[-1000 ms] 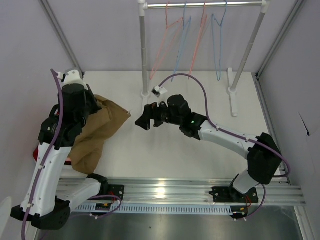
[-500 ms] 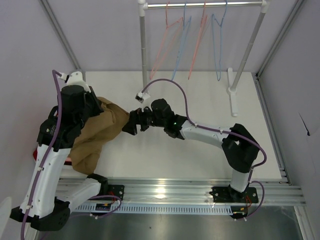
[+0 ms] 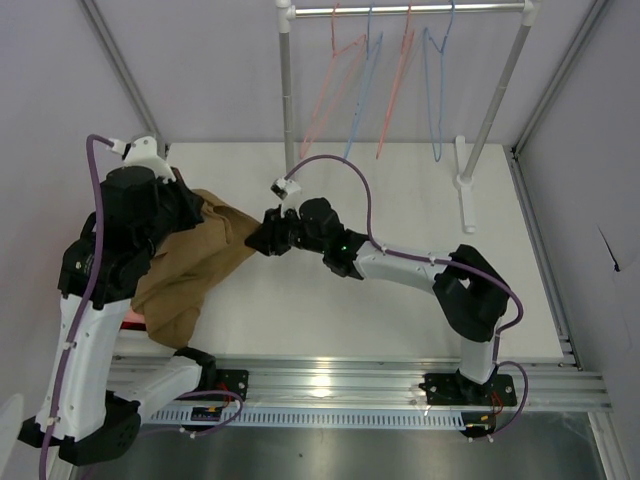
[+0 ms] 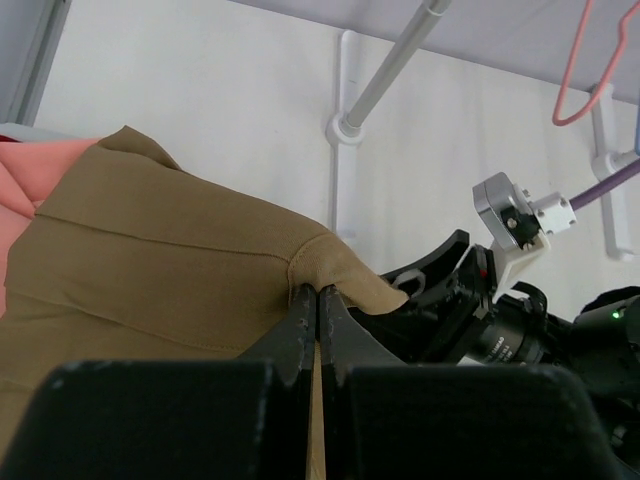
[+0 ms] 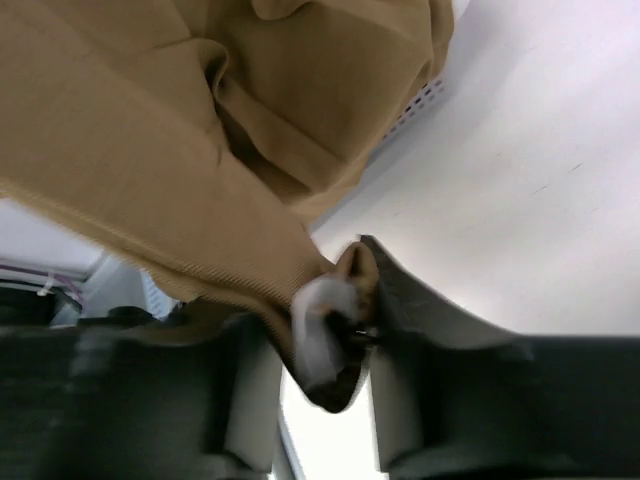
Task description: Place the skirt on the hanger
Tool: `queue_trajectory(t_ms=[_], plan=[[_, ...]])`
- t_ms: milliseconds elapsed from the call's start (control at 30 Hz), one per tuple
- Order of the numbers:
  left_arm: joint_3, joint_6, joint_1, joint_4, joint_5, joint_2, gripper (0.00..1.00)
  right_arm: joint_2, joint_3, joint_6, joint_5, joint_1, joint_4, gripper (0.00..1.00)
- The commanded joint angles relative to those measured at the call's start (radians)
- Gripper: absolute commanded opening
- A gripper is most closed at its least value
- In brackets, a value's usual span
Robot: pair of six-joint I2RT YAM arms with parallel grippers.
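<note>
The left gripper (image 4: 318,297) was closed, its two black fingers pressed flat together on a folded seam at the upper edge of the skirt (image 4: 150,270). The cloth puckered into a small ridge at the pinch point. From there the tan-brown woven fabric spread left and near in broad, smooth panels crossed by straight stitch lines.

The right gripper (image 5: 335,330) was closing on a corner of the skirt (image 5: 150,120). A rolled hem with a patch of white lining sat between the jaws. Above them the fabric bunched into deep, soft folds.

In the top view the right gripper (image 3: 268,236) met the right-hand edge of the skirt (image 3: 200,265), with the left gripper (image 3: 198,212) just to its left. The garment draped from the left grip toward the near left, over the left part of the matte white table (image 3: 400,200). A salmon-pink garment (image 3: 135,318) showed under its near edge.

The hanger (image 3: 330,95), a thin pale-pink wire triangle with a hook top, hung from the metal rail (image 3: 410,9) at the far side, well apart from the skirt. Thin blue hangers (image 3: 437,90) and a second pink hanger (image 3: 400,80) hung to its right on the same rail.
</note>
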Motion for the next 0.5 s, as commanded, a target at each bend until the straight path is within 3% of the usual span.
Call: queue_trajectory(t_ms=[0, 67, 167, 467], plan=[[0.08, 0.028, -0.011, 0.038, 0.071, 0.007, 0.0, -0.042, 0.013, 0.014, 0.068, 0.013, 0.089, 0.28], [0.095, 0.028, -0.011, 0.037, 0.094, 0.012, 0.0, -0.062, 0.007, 0.008, 0.095, 0.019, 0.079, 0.12], [0.112, 0.028, -0.011, 0.038, 0.115, 0.015, 0.0, -0.136, -0.025, -0.011, 0.164, 0.029, 0.039, 0.0], [0.176, 0.016, -0.016, 0.073, 0.261, 0.049, 0.0, -0.476, -0.013, -0.127, 0.385, 0.031, -0.289, 0.0]])
